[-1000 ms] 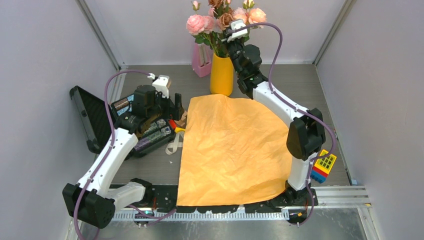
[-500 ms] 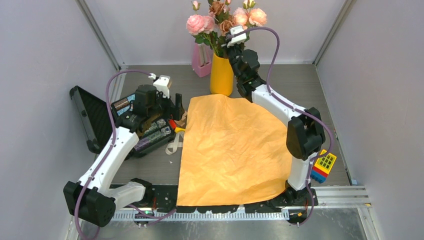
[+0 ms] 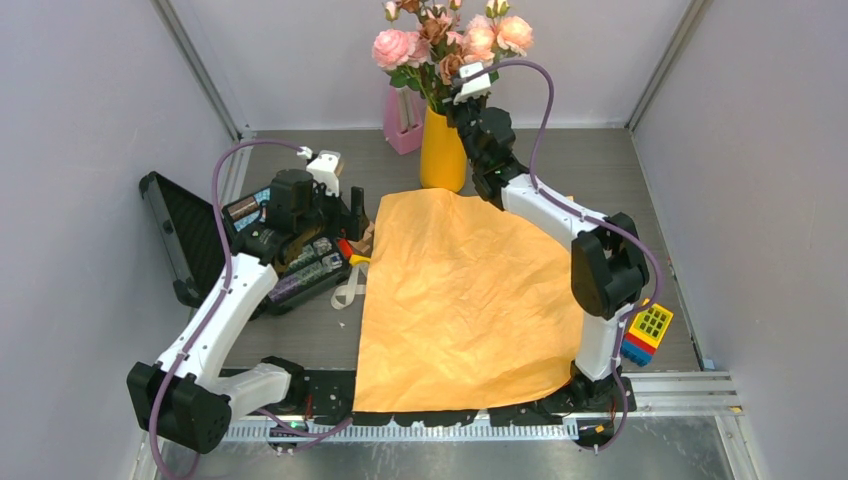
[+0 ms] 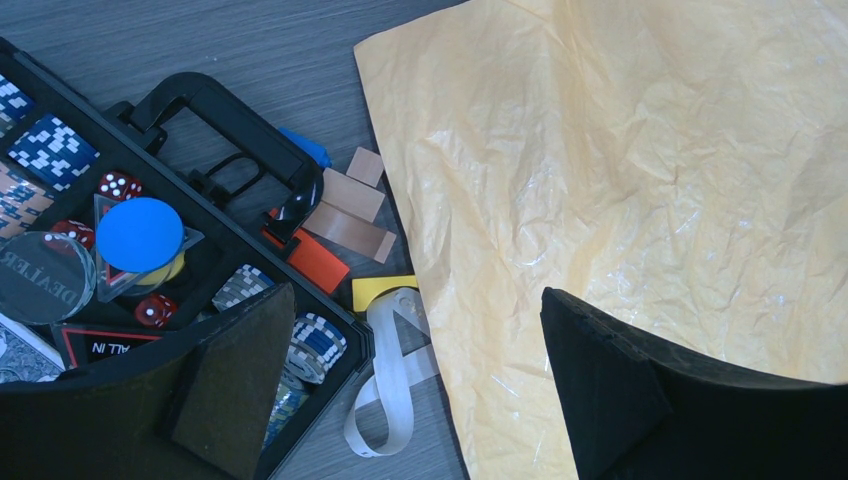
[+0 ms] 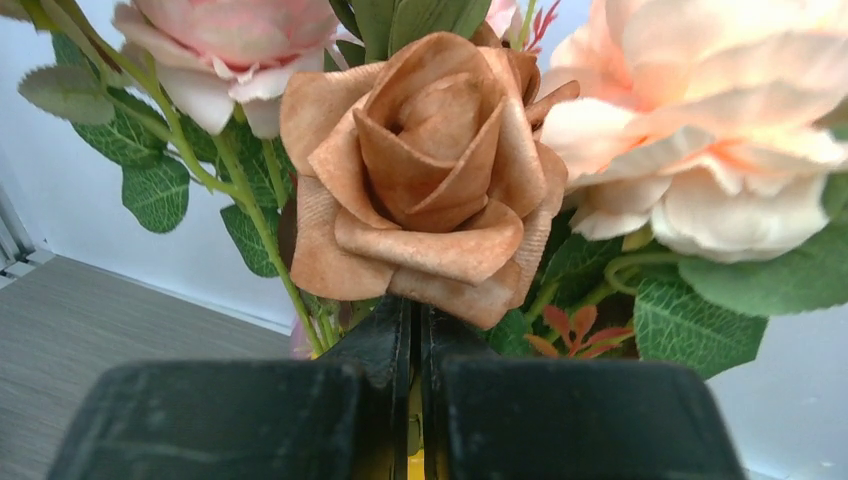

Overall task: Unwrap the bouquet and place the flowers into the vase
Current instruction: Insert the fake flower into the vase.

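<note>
The flowers (image 3: pixel 392 47), pink and brownish roses with green leaves, stand in the yellow-orange vase (image 3: pixel 443 150) at the back. My right gripper (image 3: pixel 458 82) is up among them. In the right wrist view it (image 5: pixel 415 310) is shut on a thin stem right under a brownish rose (image 5: pixel 425 170). The bouquet's orange paper (image 3: pixel 465 300) lies spread flat on the table, with the beige ribbon (image 4: pixel 395 380) loose at its left edge. My left gripper (image 4: pixel 415 330) hangs open above the ribbon, holding nothing.
An open black case (image 3: pixel 190 235) of poker chips and dice lies on the left under my left arm. Small coloured blocks (image 4: pixel 320 260) sit beside it. A pink metronome (image 3: pixel 403 120) stands left of the vase. A toy brick stack (image 3: pixel 648 332) is at the right.
My right gripper has moved down a little at the vase top, and the brownish rose has moved with it. The left arm has stayed still.
</note>
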You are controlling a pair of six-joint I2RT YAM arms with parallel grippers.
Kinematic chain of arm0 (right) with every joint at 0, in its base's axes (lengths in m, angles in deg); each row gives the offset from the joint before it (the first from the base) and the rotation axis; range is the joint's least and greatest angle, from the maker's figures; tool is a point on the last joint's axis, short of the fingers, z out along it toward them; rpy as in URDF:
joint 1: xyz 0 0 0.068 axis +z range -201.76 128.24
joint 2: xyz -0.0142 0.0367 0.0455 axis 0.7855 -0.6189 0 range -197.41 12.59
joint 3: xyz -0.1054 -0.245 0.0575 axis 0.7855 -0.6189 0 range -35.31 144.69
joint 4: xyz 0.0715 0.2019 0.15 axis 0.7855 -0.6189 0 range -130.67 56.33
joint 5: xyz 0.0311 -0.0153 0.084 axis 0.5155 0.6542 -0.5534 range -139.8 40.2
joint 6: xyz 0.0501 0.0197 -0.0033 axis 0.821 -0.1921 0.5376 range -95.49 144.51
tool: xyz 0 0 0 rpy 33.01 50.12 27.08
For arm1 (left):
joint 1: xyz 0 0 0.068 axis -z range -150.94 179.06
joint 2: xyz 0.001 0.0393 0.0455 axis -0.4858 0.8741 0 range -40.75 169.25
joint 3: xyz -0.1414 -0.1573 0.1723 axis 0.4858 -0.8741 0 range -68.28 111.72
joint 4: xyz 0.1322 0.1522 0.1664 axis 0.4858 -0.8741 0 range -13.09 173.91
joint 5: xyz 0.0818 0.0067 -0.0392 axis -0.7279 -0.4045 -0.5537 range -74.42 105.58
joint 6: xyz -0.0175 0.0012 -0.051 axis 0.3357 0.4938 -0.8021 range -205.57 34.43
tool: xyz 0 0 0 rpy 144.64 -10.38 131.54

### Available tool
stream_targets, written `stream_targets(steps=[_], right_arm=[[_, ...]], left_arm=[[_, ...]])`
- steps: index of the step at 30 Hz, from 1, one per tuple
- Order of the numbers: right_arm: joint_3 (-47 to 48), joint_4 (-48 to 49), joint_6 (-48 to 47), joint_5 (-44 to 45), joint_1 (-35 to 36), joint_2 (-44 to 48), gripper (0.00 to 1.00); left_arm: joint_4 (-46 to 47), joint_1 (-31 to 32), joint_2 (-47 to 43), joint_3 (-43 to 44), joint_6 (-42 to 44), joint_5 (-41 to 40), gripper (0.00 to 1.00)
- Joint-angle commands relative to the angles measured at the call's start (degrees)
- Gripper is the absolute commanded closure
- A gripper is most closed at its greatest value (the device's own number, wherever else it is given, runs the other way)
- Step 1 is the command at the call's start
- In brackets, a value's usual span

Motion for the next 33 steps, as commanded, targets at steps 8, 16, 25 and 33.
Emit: stream_targets(steps=[8,16,25,33], right_arm=[[-2.9,3.1,1.9,2.2,-0.4,-1.0,1.0],[-4.1,2.8,2.1,3.5,-0.3,-1.1,0.97],[-5.3,3.2,2.4,3.7,-0.3,-0.3,0.77],[-6.4,3.2,3.1,3.3,-0.3,0.8,0.61]], left_arm=[[2.1,0.2,-0.2,0.2,0.4,-0.1,0.04],[2.1,0.2,-0.2,0.3,0.4,-0.3,0.04],[2.1,0.2,-0.1,0.3,0.4,-0.3,0.04],[2.1,0.2,-0.4,0.2,0.4,-0.3,0.04]])
